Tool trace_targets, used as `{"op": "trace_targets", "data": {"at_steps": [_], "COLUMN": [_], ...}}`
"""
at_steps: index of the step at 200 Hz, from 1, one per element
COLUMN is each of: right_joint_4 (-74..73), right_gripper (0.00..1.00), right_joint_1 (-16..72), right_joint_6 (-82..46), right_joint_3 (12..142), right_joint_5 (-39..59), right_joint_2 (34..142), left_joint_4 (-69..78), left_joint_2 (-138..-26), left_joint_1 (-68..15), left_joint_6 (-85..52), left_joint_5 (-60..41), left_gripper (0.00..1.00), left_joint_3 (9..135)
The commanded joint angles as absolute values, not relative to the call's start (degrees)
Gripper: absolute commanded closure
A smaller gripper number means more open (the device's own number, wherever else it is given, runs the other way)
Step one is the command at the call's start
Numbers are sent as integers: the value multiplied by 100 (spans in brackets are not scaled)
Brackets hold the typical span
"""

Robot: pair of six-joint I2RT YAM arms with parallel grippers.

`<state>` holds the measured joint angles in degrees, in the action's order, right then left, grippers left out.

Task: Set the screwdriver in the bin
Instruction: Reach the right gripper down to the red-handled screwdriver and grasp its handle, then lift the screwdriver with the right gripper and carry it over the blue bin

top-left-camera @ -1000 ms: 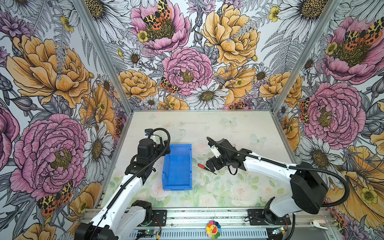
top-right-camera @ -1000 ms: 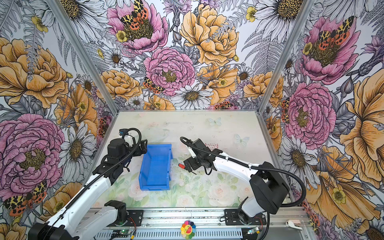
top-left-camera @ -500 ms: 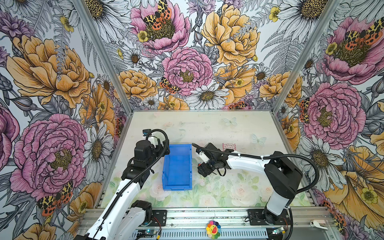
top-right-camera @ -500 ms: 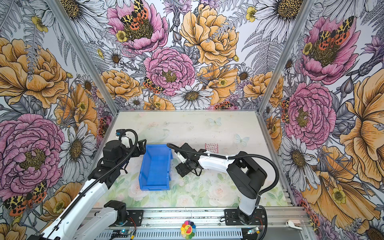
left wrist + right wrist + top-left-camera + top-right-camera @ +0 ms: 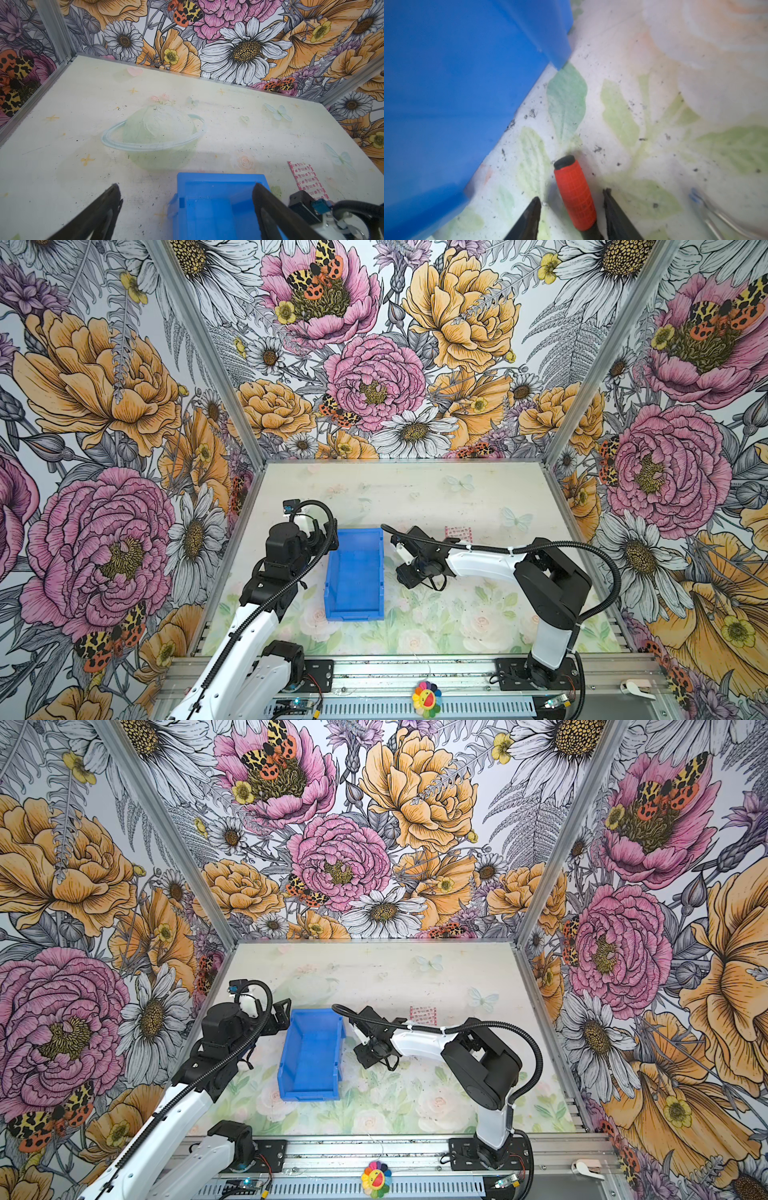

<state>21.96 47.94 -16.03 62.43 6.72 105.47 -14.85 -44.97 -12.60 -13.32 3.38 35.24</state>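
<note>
The blue bin (image 5: pixel 354 572) (image 5: pixel 309 1052) stands left of the table's middle, and nothing shows in it. The screwdriver's red handle (image 5: pixel 574 191) lies on the mat close beside the bin's outer wall (image 5: pixel 456 83). In both top views the screwdriver is hidden under my right gripper (image 5: pixel 409 576) (image 5: pixel 370 1054). That gripper (image 5: pixel 572 195) is low over the mat, a finger on each side of the handle, with a gap on both sides. My left gripper (image 5: pixel 186 185) hangs wide open over the bin's far left corner (image 5: pixel 218 207), holding nothing.
A pink patterned packet (image 5: pixel 458 534) (image 5: pixel 305 178) lies on the mat behind the right arm. Silver wire tongs (image 5: pixel 708 212) lie just beyond the right gripper, on the side away from the bin. Flowered walls close the table on three sides.
My right gripper has moved left over the screwdriver, covering it in the top views, and its jaws have narrowed. The left gripper has shifted a little.
</note>
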Motion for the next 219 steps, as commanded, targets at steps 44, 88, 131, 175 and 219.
{"op": "trace_targets", "data": {"at_steps": [44,88,131,175,219], "right_joint_4": [2286,2814,3190,3424,3445], "right_gripper": [87,100,100,100,100], "right_joint_1": [4783,4636,4571,4182,4306], "right_joint_6": [-2061,-2405,-2820,-4031,-5165], "right_joint_3": [6022,6330,7364,8440,9254], "right_joint_5": [-133,-508,-227,741,1396], "right_joint_2": [10420,9489,9171,9668,10361], "left_joint_4": [-1495,-1508,-1645,-2073,-3398], "left_joint_2": [-4368,-4658,-4775,-4132,-3527], "left_joint_1": [-1496,-1522,-1606,-1817,-1810], "left_joint_6": [-1262,-1282,-1061,-1066,-736], "left_joint_5": [610,230,-1684,-2636,-2564], "left_gripper": [1,1,1,1,1], "left_joint_3": [3533,3598,3828,3788,4252]}}
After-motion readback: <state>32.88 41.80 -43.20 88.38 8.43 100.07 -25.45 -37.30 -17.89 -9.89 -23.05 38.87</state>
